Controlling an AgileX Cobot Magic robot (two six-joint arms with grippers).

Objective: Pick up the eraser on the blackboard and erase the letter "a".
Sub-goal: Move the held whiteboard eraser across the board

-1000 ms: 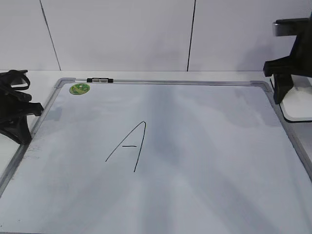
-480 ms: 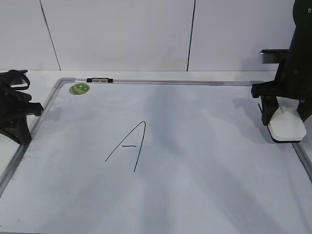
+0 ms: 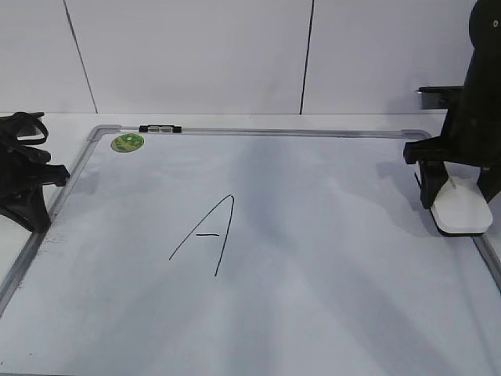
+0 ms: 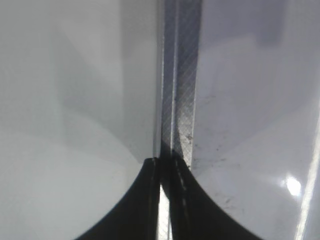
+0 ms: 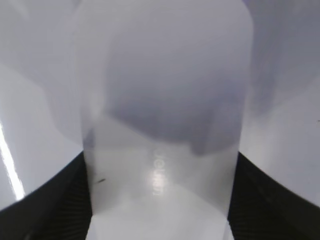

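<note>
Right claw (image 3: 458, 205) pinching eraser (image 3: 462, 210), fingertips hidden; left claw (image 4: 166, 200) pressed together

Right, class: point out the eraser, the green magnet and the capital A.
eraser (image 3: 462, 210), exterior view, white top.
green magnet (image 3: 127, 142), exterior view, centre of disc.
capital A (image 3: 225, 235), exterior view, right stroke.

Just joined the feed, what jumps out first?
A tall black capital A is drawn left of centre on the whiteboard. At the board's right edge the right gripper has its jaws on either side of the white eraser. A green magnet sits top left.
</note>
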